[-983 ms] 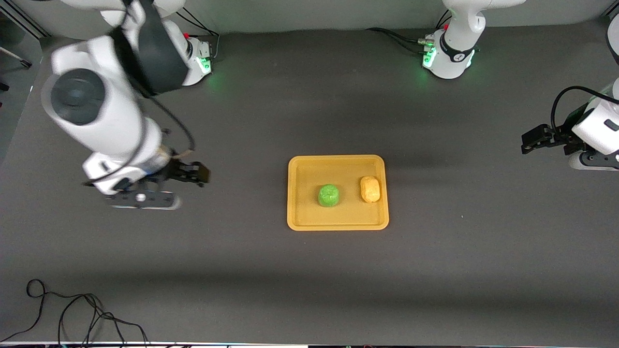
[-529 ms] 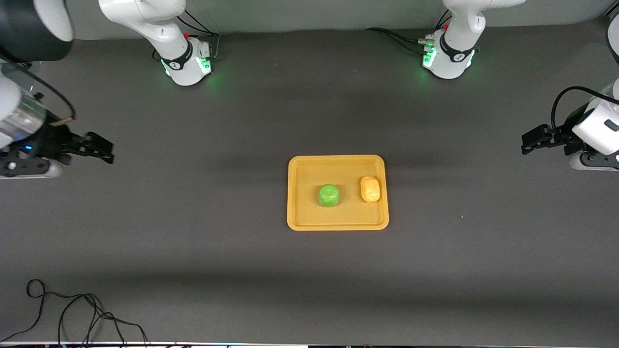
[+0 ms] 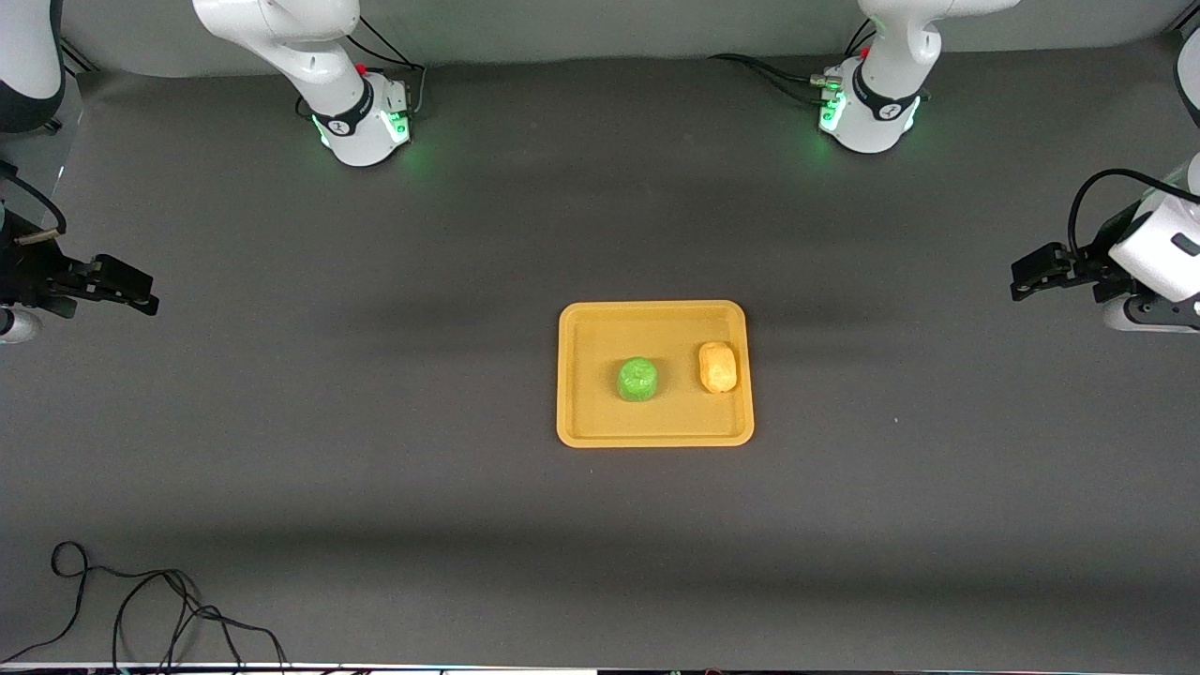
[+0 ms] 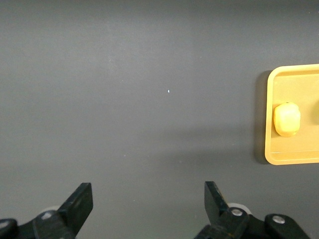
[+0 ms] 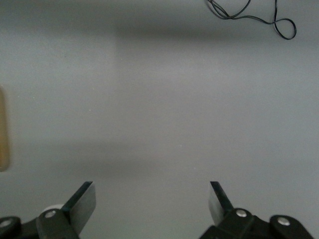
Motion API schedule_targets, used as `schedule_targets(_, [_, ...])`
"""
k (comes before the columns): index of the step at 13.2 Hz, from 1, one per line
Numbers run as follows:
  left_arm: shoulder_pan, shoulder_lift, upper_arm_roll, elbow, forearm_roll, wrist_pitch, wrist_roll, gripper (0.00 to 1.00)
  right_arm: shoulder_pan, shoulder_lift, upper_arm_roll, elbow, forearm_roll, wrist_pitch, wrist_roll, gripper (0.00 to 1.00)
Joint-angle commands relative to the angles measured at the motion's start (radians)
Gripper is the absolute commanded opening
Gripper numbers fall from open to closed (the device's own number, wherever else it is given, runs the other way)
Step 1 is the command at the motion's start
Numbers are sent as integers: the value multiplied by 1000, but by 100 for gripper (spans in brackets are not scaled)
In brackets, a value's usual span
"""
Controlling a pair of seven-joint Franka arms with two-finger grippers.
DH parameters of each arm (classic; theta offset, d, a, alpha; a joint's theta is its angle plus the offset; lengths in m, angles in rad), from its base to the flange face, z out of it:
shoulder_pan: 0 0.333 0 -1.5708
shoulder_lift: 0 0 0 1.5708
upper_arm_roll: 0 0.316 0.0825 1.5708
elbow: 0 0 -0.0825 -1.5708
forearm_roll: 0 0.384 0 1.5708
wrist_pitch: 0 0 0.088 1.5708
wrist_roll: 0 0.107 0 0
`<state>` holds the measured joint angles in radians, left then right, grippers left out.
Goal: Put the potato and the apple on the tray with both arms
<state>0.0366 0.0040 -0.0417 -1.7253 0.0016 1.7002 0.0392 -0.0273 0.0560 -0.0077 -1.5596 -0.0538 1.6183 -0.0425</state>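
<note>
The yellow-orange tray (image 3: pixel 581 323) lies at the table's middle. The green apple (image 3: pixel 637 380) sits on it near its centre. The potato (image 3: pixel 718 367) lies on the tray beside the apple, toward the left arm's end. The left wrist view shows the potato (image 4: pixel 286 119) on the tray (image 4: pixel 294 156). My left gripper (image 3: pixel 1027 275) is open and empty above the table at the left arm's end, its own view showing it (image 4: pixel 148 199) over bare mat. My right gripper (image 3: pixel 127 291) is open and empty at the right arm's end, also over bare mat (image 5: pixel 152 201).
A loose black cable (image 3: pixel 141 609) lies on the mat near the front camera at the right arm's end; it also shows in the right wrist view (image 5: pixel 259 15). The two arm bases (image 3: pixel 361 127) (image 3: pixel 867 117) stand along the table's edge farthest from the camera.
My right arm has swung away from the tray toward its own end of the table, gripper open and empty. The left arm, apple, potato and tray have not moved.
</note>
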Motion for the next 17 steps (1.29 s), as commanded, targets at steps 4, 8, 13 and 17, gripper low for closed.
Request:
schedule_targets(4, [0, 10, 0, 23, 0, -5, 7, 100, 4, -39, -17, -13, 17, -40, -16, 100])
schedule_targets(8, [0, 10, 0, 23, -3, -4, 8, 100, 1, -41, -20, -14, 68, -60, -13, 100])
schedule_targets(13, [2, 11, 0, 24, -3, -2, 8, 100, 1, -51, -34, -14, 83, -60, -7, 100])
schedule_targets(17, [3, 11, 0, 24, -6, -1, 8, 100, 1, -50, -34, -14, 83, -60, -7, 100])
